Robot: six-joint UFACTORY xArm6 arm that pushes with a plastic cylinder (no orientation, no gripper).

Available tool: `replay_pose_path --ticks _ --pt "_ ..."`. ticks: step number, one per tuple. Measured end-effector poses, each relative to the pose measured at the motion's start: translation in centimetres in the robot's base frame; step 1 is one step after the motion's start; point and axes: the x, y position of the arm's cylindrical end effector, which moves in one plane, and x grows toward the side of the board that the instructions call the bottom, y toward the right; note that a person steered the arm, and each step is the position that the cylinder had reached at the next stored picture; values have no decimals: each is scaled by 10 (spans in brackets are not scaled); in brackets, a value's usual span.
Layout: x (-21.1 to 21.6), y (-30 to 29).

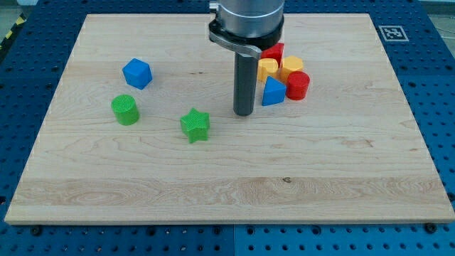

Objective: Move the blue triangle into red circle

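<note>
No brand names or readable words anywhere; only a small black-and-white square marker [390, 32] printed at the upper right corner of the board, its pattern too small to decode; blue triangle [272, 92] sitting right of centre in the upper half of the frame, a wedge with a bright blue face turned toward the camera, apex upward, darker along its left edge; just right of it and apparently touching, the red circle [298, 85], a short red cylinder with a smooth side; directly above these two, a tight cluster of two yellow blocks [279, 68], shapes unclear, and a further red block [274, 52] partly hidden behind the arm's housing [248, 20]; no claw fitted, only a straight dark rod, so nothing to open, close or hold; my tip [244, 114] planted on the wood just left of the blue triangle, very close, contact impossible to confirm; well apart on the left side of the frame, a blue cube-like block [137, 73], a green cylinder [125, 109] below it, and a green star [195, 125] near the centre, lower left of the tip; pale wooden board [227, 185] with faint grain and a small dark knot low in the middle; beneath and around it, a blue perforated table [434, 28] with rows of holes.
</note>
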Motion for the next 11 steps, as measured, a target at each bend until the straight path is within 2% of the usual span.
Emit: replay_pose_path --ticks 5,8,11 --pt "-7 42" --pt "7 29" --pt "61 16"
